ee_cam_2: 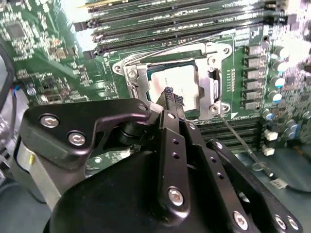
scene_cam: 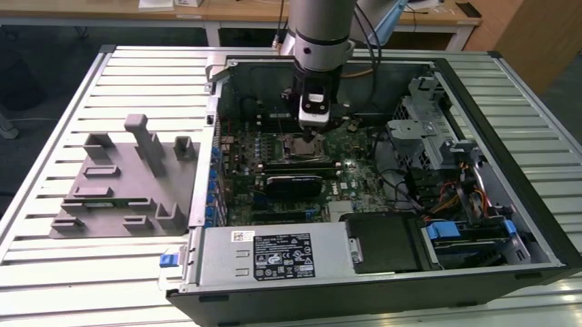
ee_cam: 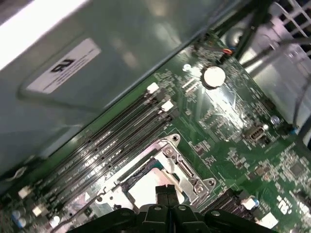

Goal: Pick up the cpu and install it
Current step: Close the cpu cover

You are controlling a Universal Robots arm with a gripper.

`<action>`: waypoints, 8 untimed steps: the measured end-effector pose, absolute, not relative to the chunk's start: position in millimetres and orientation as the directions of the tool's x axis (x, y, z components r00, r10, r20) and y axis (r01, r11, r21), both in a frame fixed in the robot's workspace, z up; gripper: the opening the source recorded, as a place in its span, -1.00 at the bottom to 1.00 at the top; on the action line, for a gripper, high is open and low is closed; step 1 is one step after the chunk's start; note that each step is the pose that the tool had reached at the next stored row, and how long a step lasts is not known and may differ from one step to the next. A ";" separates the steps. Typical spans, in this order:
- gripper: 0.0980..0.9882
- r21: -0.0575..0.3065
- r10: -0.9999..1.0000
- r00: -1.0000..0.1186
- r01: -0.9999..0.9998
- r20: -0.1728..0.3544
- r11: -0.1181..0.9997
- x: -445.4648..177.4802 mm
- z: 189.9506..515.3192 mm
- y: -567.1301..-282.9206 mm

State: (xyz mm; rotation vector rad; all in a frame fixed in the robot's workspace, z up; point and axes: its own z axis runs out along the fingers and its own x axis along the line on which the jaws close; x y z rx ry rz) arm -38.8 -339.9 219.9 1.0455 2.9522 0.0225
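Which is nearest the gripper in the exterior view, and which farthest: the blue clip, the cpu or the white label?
From the gripper:
1. cpu, directly beneath it.
2. white label, on the silver box.
3. blue clip, past that box, toward the exterior view's left.

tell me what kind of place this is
Probably a robotics lab or test bench for computer assembly: an open computer case lies on a slatted metal table, a grey fixture tray sits beside it, and the gripper hangs over the cpu.
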 end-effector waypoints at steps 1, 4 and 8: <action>-0.98 0.017 0.614 -0.789 0.614 -0.004 0.789 -38.8 219.9 -339.9; -0.98 0.017 0.570 -0.821 0.570 -0.004 0.821 -38.8 219.9 -339.9; -0.98 0.017 0.510 -0.860 0.509 -0.004 0.860 -38.8 219.9 -339.9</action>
